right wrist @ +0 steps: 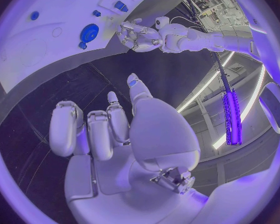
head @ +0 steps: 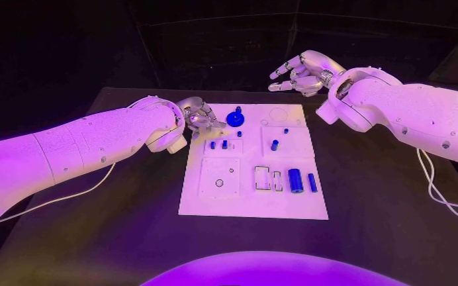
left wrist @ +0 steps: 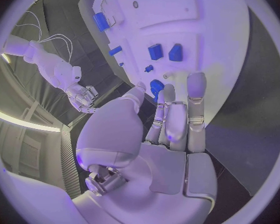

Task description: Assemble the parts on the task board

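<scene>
Dark walls closed round the black counter (head: 382,220), where the task board (head: 250,201), a flat white plate with shallow cut-outs, lay lengthwise away from us.

Our left hand (head: 200,120) hung over the board's ten o'clock corner, fingers partly curled and only part open, holding nothing that we could see. The round blue part (head: 235,119), a glossy disc with a small knob, sat just beside that hand at its three o'clock; in the left wrist view the fingertips (left wrist: 197,79) reached almost to the same disc (left wrist: 156,86). We judged the left hand far the nearer of the two, so the coming grasp likely turned on a short reach toward three o'clock.

Our right hand (head: 304,73) was raised beyond the board's one o'clock corner, well apart from every part, fingers loosely curled and empty; whether it counted as closed we could not tell.

Two small blue pegs (head: 218,144) stood upright near the board's middle-left, and a smooth blue cylinder (head: 296,181) lay at four o'clock, long axis running twelve to six, beside a slimmer blue pin (head: 312,181).
</scene>
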`<action>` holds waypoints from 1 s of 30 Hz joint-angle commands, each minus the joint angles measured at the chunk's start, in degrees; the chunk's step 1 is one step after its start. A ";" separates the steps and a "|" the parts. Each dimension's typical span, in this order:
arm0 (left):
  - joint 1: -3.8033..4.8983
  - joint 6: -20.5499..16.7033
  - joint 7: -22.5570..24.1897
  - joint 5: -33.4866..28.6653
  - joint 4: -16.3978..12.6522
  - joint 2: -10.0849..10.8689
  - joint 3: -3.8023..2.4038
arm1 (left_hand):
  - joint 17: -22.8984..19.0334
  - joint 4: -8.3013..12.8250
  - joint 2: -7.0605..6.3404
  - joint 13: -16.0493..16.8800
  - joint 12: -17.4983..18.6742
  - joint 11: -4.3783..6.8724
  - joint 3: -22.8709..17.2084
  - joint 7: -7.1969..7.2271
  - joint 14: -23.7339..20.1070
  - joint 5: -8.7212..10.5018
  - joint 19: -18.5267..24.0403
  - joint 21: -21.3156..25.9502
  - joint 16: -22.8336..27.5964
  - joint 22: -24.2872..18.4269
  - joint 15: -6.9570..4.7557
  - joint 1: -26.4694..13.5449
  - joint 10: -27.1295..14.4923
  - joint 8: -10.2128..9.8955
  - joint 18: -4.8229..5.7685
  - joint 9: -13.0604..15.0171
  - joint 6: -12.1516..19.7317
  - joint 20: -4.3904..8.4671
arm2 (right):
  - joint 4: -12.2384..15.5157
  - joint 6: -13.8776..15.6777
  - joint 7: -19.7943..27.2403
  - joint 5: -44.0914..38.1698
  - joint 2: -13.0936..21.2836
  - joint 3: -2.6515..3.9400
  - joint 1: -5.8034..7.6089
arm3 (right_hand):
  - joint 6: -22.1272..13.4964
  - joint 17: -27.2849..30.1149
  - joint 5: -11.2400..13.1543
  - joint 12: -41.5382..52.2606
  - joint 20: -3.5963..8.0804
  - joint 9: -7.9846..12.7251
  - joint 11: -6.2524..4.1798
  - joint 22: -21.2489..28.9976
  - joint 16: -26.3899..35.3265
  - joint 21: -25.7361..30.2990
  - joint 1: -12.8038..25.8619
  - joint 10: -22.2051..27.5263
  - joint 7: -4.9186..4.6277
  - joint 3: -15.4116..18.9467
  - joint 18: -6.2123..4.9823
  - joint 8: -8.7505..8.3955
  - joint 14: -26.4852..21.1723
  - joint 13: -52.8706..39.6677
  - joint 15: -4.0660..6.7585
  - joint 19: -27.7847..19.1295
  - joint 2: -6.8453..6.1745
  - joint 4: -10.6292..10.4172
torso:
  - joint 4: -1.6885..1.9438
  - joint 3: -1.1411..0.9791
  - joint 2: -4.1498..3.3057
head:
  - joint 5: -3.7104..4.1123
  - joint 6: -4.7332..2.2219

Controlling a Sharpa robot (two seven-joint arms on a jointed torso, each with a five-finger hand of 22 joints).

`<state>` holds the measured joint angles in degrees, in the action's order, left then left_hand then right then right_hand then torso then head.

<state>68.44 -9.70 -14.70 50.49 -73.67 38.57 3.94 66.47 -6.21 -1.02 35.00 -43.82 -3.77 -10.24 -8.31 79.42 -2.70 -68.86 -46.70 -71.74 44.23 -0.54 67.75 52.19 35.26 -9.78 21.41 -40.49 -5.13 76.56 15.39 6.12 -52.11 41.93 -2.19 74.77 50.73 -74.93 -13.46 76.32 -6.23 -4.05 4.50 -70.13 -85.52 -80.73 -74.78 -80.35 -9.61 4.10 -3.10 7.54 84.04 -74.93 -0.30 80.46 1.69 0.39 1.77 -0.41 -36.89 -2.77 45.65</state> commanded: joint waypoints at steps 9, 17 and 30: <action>0.56 -5.18 12.74 15.21 2.61 -4.77 0.00 | -18.77 8.64 -4.66 -10.06 9.96 -1.69 -7.15 -0.74 -12.10 -0.08 4.64 8.98 17.12 -6.39 1.54 10.29 -4.32 -5.24 -0.67 -5.71 -1.88 -1.59 | -0.15 -0.56 0.16 -0.08 -0.35 0.03 0.07 | -0.01 -5.14 -0.13 -0.34 0.19 0.09 -0.07 0.14 0.30 0.39 0.12 0.40 0.10 0.38 -1.00 0.28 3.80 -2.02 0.34 -0.41 0.48 -0.16 | -0.13 0.03 -0.03 | 0.32 -0.39; 1.25 -2.37 9.92 24.85 5.37 -8.40 0.94 | -14.16 9.37 -6.27 -18.11 15.97 -1.33 -7.10 -0.07 -3.56 0.07 -1.61 7.67 8.84 -6.60 1.00 9.43 -4.16 -12.45 -0.73 -11.67 -5.25 -0.95 | -0.24 -0.79 0.19 -0.08 -0.68 0.03 0.06 | -0.01 -5.15 -0.19 -0.31 0.19 0.09 -0.07 0.11 0.29 0.38 0.10 0.38 0.11 0.37 -1.00 0.29 3.81 -2.05 0.34 -0.39 0.59 -0.17 | -0.23 0.12 -0.13 | 0.58 -0.58; 1.79 5.34 4.87 31.40 7.76 -11.27 2.13 | -5.16 9.44 -5.87 -23.39 18.56 -1.01 -6.38 0.25 3.42 -0.09 -9.06 -3.63 -0.92 4.01 0.14 8.99 -1.55 -16.20 1.25 -14.96 -9.65 -0.21 | -0.16 -0.90 0.31 -0.08 -0.73 0.02 0.05 | -0.02 -5.18 -0.24 -0.31 0.19 0.09 -0.08 0.10 0.28 0.38 0.05 0.38 0.11 0.36 -0.99 0.30 3.81 -2.04 0.34 -0.38 0.67 -0.15 | -0.15 0.08 -0.09 | 0.80 -0.73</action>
<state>70.08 -7.55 -7.92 78.52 -66.13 27.52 6.10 61.25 3.17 -7.10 11.68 -25.51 -4.70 -16.77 -8.00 82.33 -2.70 -77.53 -50.09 -72.34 48.17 -0.40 77.04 50.29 19.31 -9.17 6.49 -49.89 -5.34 76.33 14.85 6.10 -52.12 41.30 -2.19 74.71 50.73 -74.92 -13.46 76.32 -6.02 -4.05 4.50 -70.04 -85.52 -80.73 -74.78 -80.35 -9.61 4.24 -3.10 7.54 84.04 -74.93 -0.30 80.26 1.68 0.24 1.57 -0.34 -37.02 -1.97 44.93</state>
